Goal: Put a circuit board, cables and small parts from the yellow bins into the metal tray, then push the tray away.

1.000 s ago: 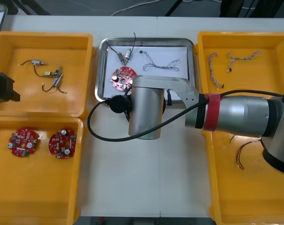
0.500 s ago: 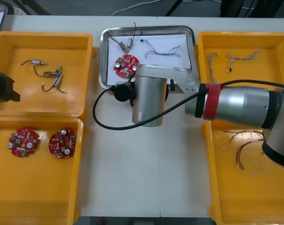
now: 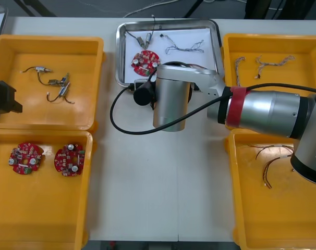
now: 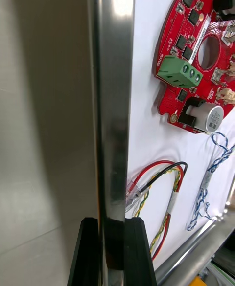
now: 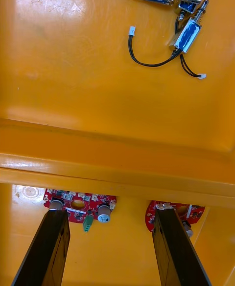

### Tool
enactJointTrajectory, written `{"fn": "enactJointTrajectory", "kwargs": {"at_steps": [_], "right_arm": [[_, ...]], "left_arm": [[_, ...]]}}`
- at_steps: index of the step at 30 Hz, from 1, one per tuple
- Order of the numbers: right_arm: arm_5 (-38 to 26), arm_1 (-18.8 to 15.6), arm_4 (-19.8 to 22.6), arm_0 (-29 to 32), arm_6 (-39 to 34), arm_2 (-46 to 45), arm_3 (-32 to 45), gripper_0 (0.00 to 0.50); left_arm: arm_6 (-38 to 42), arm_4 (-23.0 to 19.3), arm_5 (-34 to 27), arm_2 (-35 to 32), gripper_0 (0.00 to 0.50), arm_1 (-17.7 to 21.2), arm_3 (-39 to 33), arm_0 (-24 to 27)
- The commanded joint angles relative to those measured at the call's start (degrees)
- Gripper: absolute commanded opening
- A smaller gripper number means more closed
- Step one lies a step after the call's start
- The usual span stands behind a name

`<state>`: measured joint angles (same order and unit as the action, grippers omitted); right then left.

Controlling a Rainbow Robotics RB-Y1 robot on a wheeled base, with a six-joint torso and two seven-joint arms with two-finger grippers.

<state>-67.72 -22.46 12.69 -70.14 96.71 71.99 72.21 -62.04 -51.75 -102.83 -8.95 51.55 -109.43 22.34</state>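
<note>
- Grip: the right end effector (image 4: 111, 223) is closed on the near rim of the metal tray (image 3: 118, 57); in its wrist view we see the shiny rim clamped between the two black fingers.
- Position: the tray rests on the bench (image 3: 158, 182) between the two far yellow bins (image 3: 99, 78), its far edge lying past their far walls.
- Contents (on the white inside): a round red circuit board (image 3: 145, 62) near the clamped rim, a twisted blue and white cable (image 3: 185, 48), a red and yellow cable (image 4: 166, 203) just beside the rim, and two small metal parts (image 3: 146, 39) on black leads toward the far side.
- Other arm: the left end effector (image 5: 110, 211) is open, fingers well apart and holding nothing; we find it above the wall between the two left bins.
- Left bins: small metal parts (image 3: 55, 83) with black cables in the far one, two circuit boards (image 3: 26, 158) in the near one.
- Right bins: twisted cables (image 3: 262, 65) far, red and yellow cables (image 3: 270, 162) near.
</note>
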Motion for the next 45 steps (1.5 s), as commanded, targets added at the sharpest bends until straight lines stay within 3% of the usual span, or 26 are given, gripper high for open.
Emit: {"fn": "enactJointTrajectory", "kwargs": {"at_steps": [1,18,20,22,23,24,25,29,34,45], "right_arm": [[1.36,1.81,-2.06,-3.07,1.73,-2.47,-2.52,0.000],[4.09,4.79,-1.97,-2.98,0.50,-4.32,-6.38,0.000],[4.00,4.79,-1.97,-3.07,0.85,-4.32,-6.30,0.065],[3.74,4.79,-1.97,-3.07,1.38,-4.32,-6.38,0.282],[3.65,4.79,-1.97,-3.07,1.56,-4.41,-6.38,0.348],[2.59,4.79,-1.53,-3.07,1.91,-4.32,-6.30,0.473],[2.07,4.79,-1.27,-3.07,2.17,-4.32,-6.38,0.500],[-3.47,4.79,-0.56,-3.07,8.06,-5.90,-3.84,0.500],[-11.64,4.79,5.68,-2.98,13.07,-11.44,0.82,0.500],[-29.31,2.25,6.12,3.35,13.42,-21.99,16.99,0.500]], "left_arm": [[-6.34,0.25,0.44,-1.68,0.500,2.41,-1.57,-1.16],[-6.34,0.25,0.44,-1.68,0.500,2.41,-1.57,-1.16],[-6.34,0.25,0.44,-1.68,0.500,2.41,-1.57,-1.16],[-6.34,0.25,0.44,-1.68,0.500,2.41,-1.57,-1.16],[-6.34,0.25,0.44,-1.68,0.500,2.41,-1.57,-1.16],[-6.34,0.25,0.44,-1.68,0.500,2.41,-1.57,-1.16],[-6.34,0.25,0.44,-1.68,0.500,2.41,-1.57,-1.16],[-6.34,0.25,0.44,-1.68,0.500,2.41,-1.57,-1.16],[-6.34,0.25,0.44,-1.68,0.500,2.41,-1.57,-1.16],[-6.34,0.25,0.44,-1.68,0.500,2.41,-1.57,-1.16]]}}
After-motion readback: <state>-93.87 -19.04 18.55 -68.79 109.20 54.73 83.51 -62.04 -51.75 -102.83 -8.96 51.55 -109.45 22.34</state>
